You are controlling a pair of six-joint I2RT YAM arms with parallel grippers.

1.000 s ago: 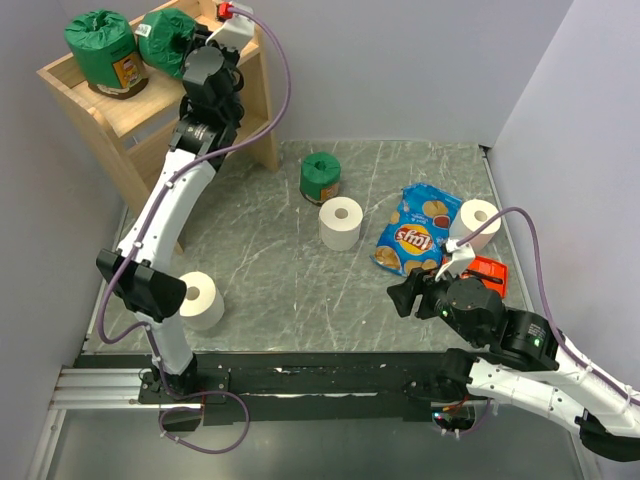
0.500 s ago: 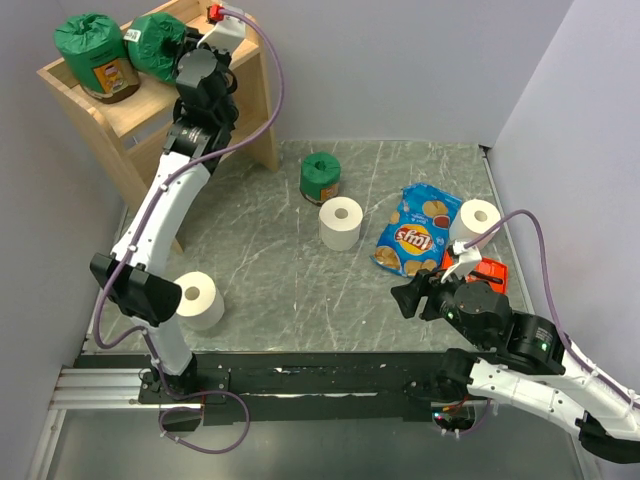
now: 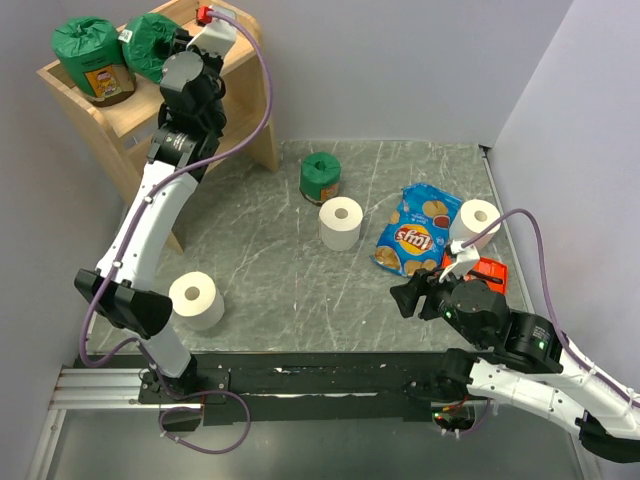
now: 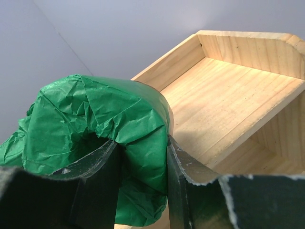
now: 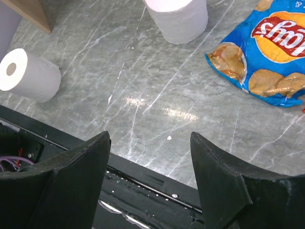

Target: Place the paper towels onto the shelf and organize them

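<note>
While the left gripper (image 4: 140, 143) clamps its jaws on a green-wrapped paper towel roll (image 4: 95, 109) over the top tier of the wooden shelf (image 3: 115, 112), a second green-wrapped roll (image 3: 88, 58) stands upright on that tier just beside it. On the grey table (image 3: 260, 280) right of the shelf stand a third green roll (image 3: 321, 178) and a white roll (image 3: 341, 222). Another white roll (image 3: 197, 299) stands in front of the shelf, and the last white roll (image 3: 480, 216) is far from it by the Lay's chip bag (image 3: 413, 232) and red packet (image 3: 488, 272). The right gripper (image 5: 150, 157) hangs over the table well away from the shelf, jaws parted and holding nothing.
</note>
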